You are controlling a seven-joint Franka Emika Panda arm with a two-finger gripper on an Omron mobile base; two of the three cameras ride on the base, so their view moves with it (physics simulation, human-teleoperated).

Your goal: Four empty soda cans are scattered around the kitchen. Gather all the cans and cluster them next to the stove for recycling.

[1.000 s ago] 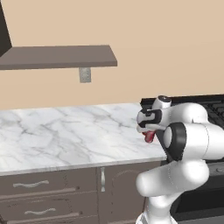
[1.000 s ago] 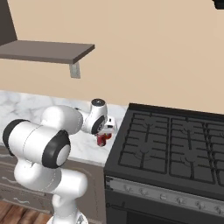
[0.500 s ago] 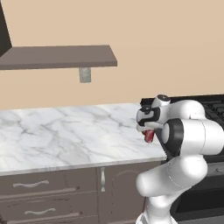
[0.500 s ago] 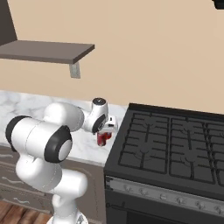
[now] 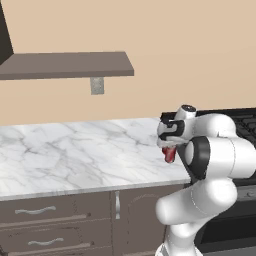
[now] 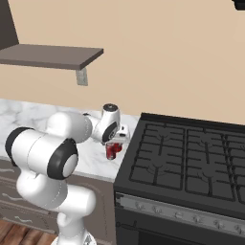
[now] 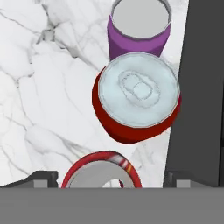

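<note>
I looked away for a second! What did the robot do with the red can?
The gripper opened and let go of the red can, which now stands on the counter beside the stove, between the open fingers. The arm barely shifted. The other red can and the purple can are close by; the shelf and stove stayed put.
</note>
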